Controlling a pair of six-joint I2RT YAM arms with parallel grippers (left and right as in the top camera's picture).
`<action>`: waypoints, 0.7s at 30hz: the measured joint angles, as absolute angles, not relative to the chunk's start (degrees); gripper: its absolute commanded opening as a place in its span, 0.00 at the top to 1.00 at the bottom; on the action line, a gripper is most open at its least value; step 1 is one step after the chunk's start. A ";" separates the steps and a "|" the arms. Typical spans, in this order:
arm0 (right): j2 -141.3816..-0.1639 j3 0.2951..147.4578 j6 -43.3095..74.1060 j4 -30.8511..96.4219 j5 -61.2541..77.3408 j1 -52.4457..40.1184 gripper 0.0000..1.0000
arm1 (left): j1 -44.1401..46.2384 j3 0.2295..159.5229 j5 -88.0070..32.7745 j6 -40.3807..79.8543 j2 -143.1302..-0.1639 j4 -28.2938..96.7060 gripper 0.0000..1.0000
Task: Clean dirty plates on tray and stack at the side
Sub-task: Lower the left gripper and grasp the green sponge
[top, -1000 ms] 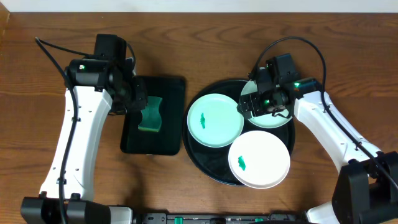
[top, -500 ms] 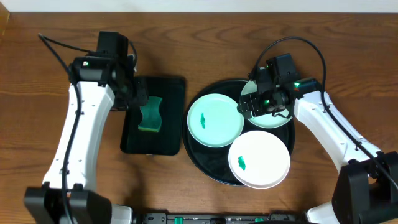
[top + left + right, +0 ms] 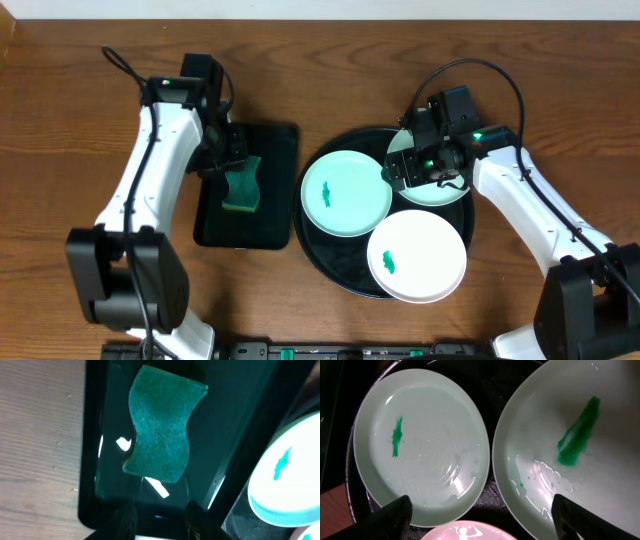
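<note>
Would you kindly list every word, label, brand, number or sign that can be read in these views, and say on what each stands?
None: no text can be read in any view.
The three plates, the black tray, the sponge and the green tray show no print.
The green marks on the plates are smears, not signs.

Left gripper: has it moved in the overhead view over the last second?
Yes. The left gripper has shifted slightly right, further over the dark green tray, toward the sponge.
</note>
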State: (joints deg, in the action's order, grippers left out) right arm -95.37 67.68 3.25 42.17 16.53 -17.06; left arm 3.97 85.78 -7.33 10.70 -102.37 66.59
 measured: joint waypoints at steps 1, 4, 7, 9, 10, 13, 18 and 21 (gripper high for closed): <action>-95.37 67.68 3.25 42.19 16.56 -17.06 0.13 | 3.97 85.78 -7.33 10.70 -102.91 66.35 0.64; -95.37 67.68 3.25 42.17 16.56 -17.08 0.13 | 3.97 85.78 -7.31 10.72 -104.62 65.69 0.60; -95.37 67.68 3.25 42.17 16.53 -17.06 0.13 | 3.97 85.78 -7.31 10.70 -106.06 65.23 0.59; -95.37 67.68 3.25 42.17 16.56 -17.06 0.13 | 3.97 85.78 -7.33 10.72 -106.78 64.45 0.59; -95.37 67.68 3.25 42.17 16.53 -17.08 0.13 | 3.97 85.78 -7.31 10.72 -106.98 64.16 0.58; -95.37 67.68 3.25 42.17 16.56 -17.06 0.13 | 3.97 85.78 -7.31 10.72 -107.50 63.35 0.59; -95.37 67.68 3.25 42.15 16.56 -17.08 0.13 | 3.97 85.56 -7.33 10.76 -107.59 62.08 0.58; -95.37 67.68 3.25 42.15 16.53 -17.06 0.13 | 3.97 84.29 -7.33 10.92 -107.59 60.66 0.58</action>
State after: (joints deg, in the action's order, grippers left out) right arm -95.37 67.68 3.25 42.15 16.53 -17.06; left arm 3.97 84.29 -7.33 10.92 -107.59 60.66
